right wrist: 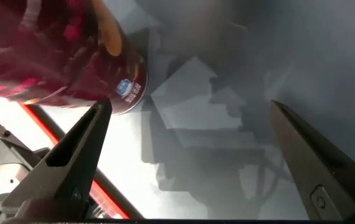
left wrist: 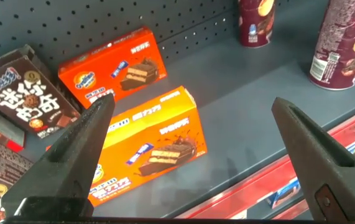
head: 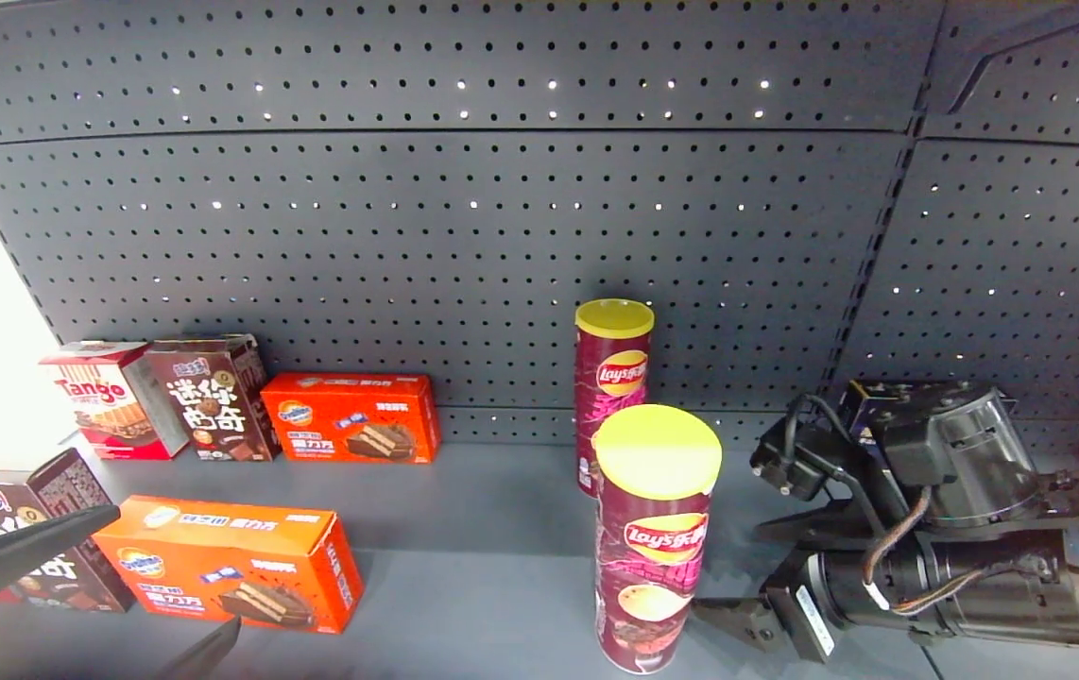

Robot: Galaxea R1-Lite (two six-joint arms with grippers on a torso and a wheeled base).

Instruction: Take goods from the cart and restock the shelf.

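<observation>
At the shelf's front edge, by the red price rail, the left hand hangs with its two fingers spread wide and nothing between them, above the front orange box. On the robot's right, the right hand lies low over the grey shelf, also spread and holding nothing. Its lower finger reaches just beside the foot of the near can; whether they touch cannot be told. From the right wrist, that can sits outside the gap between the fingers, not in it.

Two purple crisp cans with yellow lids stand upright on the shelf: the near can close to the front edge, the far can behind it, near the pegboard wall.

Two orange boxes sit to the left of the cans: the front orange box near the edge and the rear orange box against the wall. At least two brown boxes are in place. The front brown box is just beside the front orange box at the far left, and the rear brown box stands beside the rear orange box. One red-and-white box closes the back row at its left end, right against the rear brown box.
</observation>
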